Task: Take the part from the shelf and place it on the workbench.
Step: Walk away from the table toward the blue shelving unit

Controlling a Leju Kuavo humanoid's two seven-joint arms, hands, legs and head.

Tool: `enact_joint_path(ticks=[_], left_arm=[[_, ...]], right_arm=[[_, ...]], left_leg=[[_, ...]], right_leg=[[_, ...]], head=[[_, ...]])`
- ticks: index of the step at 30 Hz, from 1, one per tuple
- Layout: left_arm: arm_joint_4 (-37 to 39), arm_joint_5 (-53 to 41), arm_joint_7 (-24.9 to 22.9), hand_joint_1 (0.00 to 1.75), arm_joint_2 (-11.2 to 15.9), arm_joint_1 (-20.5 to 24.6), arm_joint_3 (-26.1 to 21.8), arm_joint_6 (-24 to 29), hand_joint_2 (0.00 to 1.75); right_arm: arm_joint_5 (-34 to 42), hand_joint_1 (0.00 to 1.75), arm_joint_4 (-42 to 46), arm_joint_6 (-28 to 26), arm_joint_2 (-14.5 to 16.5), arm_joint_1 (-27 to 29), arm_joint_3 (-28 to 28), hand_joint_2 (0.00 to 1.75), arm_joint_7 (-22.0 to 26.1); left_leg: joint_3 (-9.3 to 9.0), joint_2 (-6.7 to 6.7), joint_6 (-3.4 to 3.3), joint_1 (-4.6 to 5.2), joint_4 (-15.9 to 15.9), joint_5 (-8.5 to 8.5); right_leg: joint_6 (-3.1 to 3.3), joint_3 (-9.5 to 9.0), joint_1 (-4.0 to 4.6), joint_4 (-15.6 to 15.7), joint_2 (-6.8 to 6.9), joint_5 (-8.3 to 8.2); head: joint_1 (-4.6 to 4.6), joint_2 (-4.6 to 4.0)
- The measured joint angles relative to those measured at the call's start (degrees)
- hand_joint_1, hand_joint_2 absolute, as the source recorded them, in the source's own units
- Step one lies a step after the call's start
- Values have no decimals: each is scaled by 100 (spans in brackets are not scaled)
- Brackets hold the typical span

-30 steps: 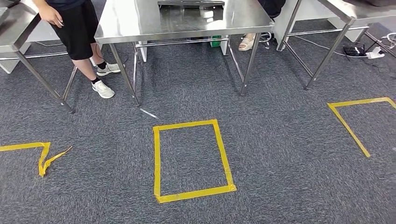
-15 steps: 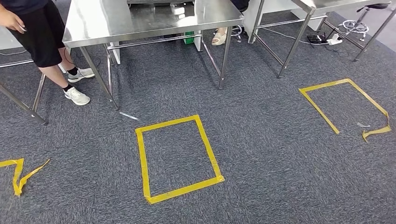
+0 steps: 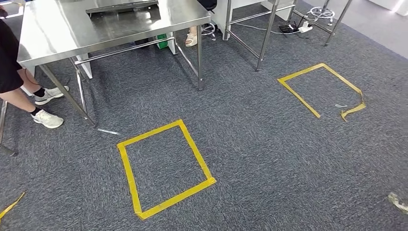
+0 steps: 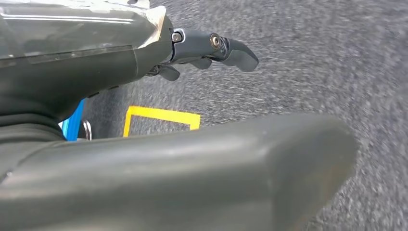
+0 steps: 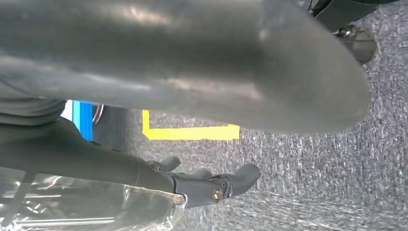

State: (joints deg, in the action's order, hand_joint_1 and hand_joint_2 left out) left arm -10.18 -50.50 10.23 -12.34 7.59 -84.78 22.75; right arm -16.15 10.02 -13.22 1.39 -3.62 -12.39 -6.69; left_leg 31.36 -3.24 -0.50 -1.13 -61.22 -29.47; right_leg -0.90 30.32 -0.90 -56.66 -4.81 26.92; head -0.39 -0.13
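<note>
A steel workbench (image 3: 57,29) stands at the far left of the head view, with a dark flat tray (image 3: 122,6) on its back edge. In the left wrist view my left hand (image 4: 120,62) hangs above grey carpet; its dark fingers (image 4: 226,48) are stretched out and apart with nothing between them and the thumb (image 4: 192,173). In the right wrist view my right hand (image 5: 144,178) hangs the same way, fingers (image 5: 231,183) extended and nothing held. Shiny clear film covers the back of each hand.
A yellow tape rectangle (image 3: 163,168) marks the carpet just ahead, and a second one (image 3: 320,89) lies to the right with a loose end. A person's legs in white shoes (image 3: 46,118) stand by the workbench. More steel tables (image 3: 262,33) and a power strip (image 3: 296,28) stand behind.
The whole head picture has slid left and turned, so the camera has swung to the right. The second tape rectangle has come fully into view; the person is now at the left edge.
</note>
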Motion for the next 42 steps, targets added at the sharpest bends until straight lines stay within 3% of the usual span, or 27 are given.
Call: enact_joint_path(ticks=[2, 4, 6, 8, 10, 11, 12, 13, 15, 17, 19, 20, 22, 24, 26, 27, 28, 29, 30, 32, 33, 35, 37, 39, 41, 42], left_arm=[[1, -3, -2, 0, 1, 3, 2, 0, 0], [1, -1, -6, 0, -3, 10, 2, 1, 0], [0, 1, -9, 0, -7, 16, 3, 2, 0], [-1, 1, -9, 0, -8, 12, 3, 2, 0], [-1, 1, -9, 0, -7, 2, 3, 2, 0], [-1, 1, -9, 0, -7, 0, 3, 2, 0], [-1, 1, -9, 0, -7, 0, 3, 2, 0], [0, 1, -10, 0, -9, 2, 3, 2, 0], [0, 1, -10, 0, -15, 4, 3, 2, 0], [-1, 1, -10, 0, -16, 7, 3, 3, 0], [-1, 5, -10, 0, -17, 21, 2, 5, 0], [-1, 9, -10, 0, -19, 30, 2, 5, 0], [-1, 16, -11, 0, -24, 37, 2, 8, 0], [-1, 16, -11, 0, -26, 28, 2, 10, 0], [-1, 17, -11, 0, -27, 14, 2, 10, 0], [-1, 18, -11, 0, -25, 10, 2, 10, 0], [-1, 18, -10, 0, -23, 9, 2, 9, 0], [-1, 16, -9, 0, -21, 8, 2, 8, 0], [-1, 14, -5, 0, -19, 9, 2, 5, 0], [-1, 7, 3, 0, -19, 9, 3, 1, 0], [-1, 4, 7, 0, -19, 9, 3, -2, 0], [-1, -4, 8, 0, -20, 13, 5, -4, 0], [-2, -22, 8, 0, -21, 17, 11, -4, 0], [-3, -35, 7, 0, -22, 15, 20, -5, 0], [-3, -36, 2, 0, -21, 12, 27, -5, 0], [-3, -37, -2, 0, -19, 12, 32, -4, 0]], right_arm=[[0, 0, 1, 5, 2, -21, 1, 0, -9], [0, 0, 0, 9, -8, -15, 3, 0, -19], [1, 0, -2, 13, -15, 0, 5, 0, -26], [2, 0, -3, 19, -11, -12, 7, 0, -32], [2, 0, -3, 23, -7, -25, 7, 0, -34], [3, 0, -3, 23, -8, -18, 7, 0, -34], [3, 0, -4, 23, -12, -8, 8, 0, -34], [4, 0, -4, 23, -17, 1, 8, 0, -34], [5, 0, -5, 23, -25, -7, 9, 0, -34], [6, 0, -4, 23, -23, -23, 9, 0, -33], [7, 0, -4, 23, -21, -9, 10, 0, -34], [7, 0, -5, 24, -21, 1, 10, 0, -37], [9, 0, -5, 32, -24, 5, 11, 0, -44], [10, 0, -5, 40, -19, -11, 11, 0, -49], [11, 0, -6, 44, -11, -13, 11, 0, -51], [11, 0, -7, 44, -10, -5, 11, 0, -53], [13, 0, -7, 44, -11, 1, 12, 0, -55], [14, 0, -7, 43, -11, 4, 13, 0, -57], [17, 0, -7, 44, -11, 0, 13, 0, -59], [27, 0, -5, 46, -9, -18, 15, 0, -58], [35, 0, -5, 47, -9, -20, 16, 0, -57], [47, 0, -7, 48, -12, 4, 21, 0, -55], [50, 0, -8, 48, -8, 28, 25, 0, -51], [50, 0, -9, 48, 1, 18, 27, 0, -48], [49, 0, -9, 48, 2, 11, 29, 0, -49], [43, 0, -9, 48, 1, 19, 30, 0, -51]], left_leg=[[-136, -174, -21, -5, 345, 85], [-126, -70, -79, 17, 374, 92], [-122, 78, -170, 14, 420, 134], [-107, 253, -226, 19, 446, 159], [-87, 441, -238, 31, 445, 160], [-84, 529, -237, 33, 444, 159], [-84, 608, -234, 33, 443, 157], [-90, 677, -228, 33, 442, 153], [-110, 798, -190, 54, 431, 133], [-133, 899, -127, 92, 420, 112], [-166, 998, -67, 96, 427, 100], [-177, 985, -31, 78, 409, 71], [-106, 775, 26, 38, 199, -115], [229, 459, 52, 19, -545, -530], [557, 328, 62, 16, -1231, -774], [573, 315, 62, 11, -1245, -697], [486, 298, 58, 2, -1039, -521], [323, 222, 54, -15, -674, -294], [153, 59, 51, -36, -285, -113], [-43, -201, 43, -58, 203, 46], [-54, -241, 26, -45, 258, 34], [-54, -96, -50, -15, 289, 59], [-70, 71, -146, -14, 346, 100], [-72, 254, -199, -2, 372, 112], [-64, 447, -210, 12, 369, 108], [-63, 531, -209, 13, 368, 104]], right_leg=[[-65, 71, 14, -28, -125, -14], [-155, 159, 0, -25, -230, -45], [-186, 291, -4, -196, -72, 44], [-152, 596, -2, -808, 245, 341], [-149, 939, -5, -1553, 386, 628], [-180, 993, -11, -1709, 412, 664], [-228, 927, -19, -1631, 440, 611], [-281, 750, -29, -1332, 487, 490], [-343, 272, -25, -491, 731, 217], [-295, 44, 3, -59, 875, 83], [-210, 65, 16, -34, 777, 59], [-172, 70, -6, -30, 721, 49], [-86, 51, -55, -14, 610, 19], [-19, 70, -59, -15, 485, -7], [9, 87, -46, -20, 333, -20], [9, 82, -44, -24, 261, -21], [6, 73, -47, -29, 184, -20], [1, 68, -50, -39, 107, -19], [-13, 79, -40, -67, 34, -12], [-76, 149, -24, -118, -106, -11], [-122, 198, -24, -130, -171, -22], [-212, 280, -51, -132, -253, -51], [-239, 432, -44, -366, -28, 67], [-213, 761, -34, -1011, 295, 370], [-235, 1058, -44, -1640, 397, 593], [-276, 1068, -56, -1696, 421, 587]], head=[[6, 0], [12, 0], [31, 0], [68, 0], [90, 0], [90, 0], [92, 0], [92, 0], [99, 0], [78, 0], [47, 0], [41, 0], [34, 0], [23, 0], [17, 0], [16, 0], [15, 0], [15, 0], [13, 0], [19, 0], [21, 0], [22, 0], [51, 0], [89, 0], [100, 0], [101, 0]])
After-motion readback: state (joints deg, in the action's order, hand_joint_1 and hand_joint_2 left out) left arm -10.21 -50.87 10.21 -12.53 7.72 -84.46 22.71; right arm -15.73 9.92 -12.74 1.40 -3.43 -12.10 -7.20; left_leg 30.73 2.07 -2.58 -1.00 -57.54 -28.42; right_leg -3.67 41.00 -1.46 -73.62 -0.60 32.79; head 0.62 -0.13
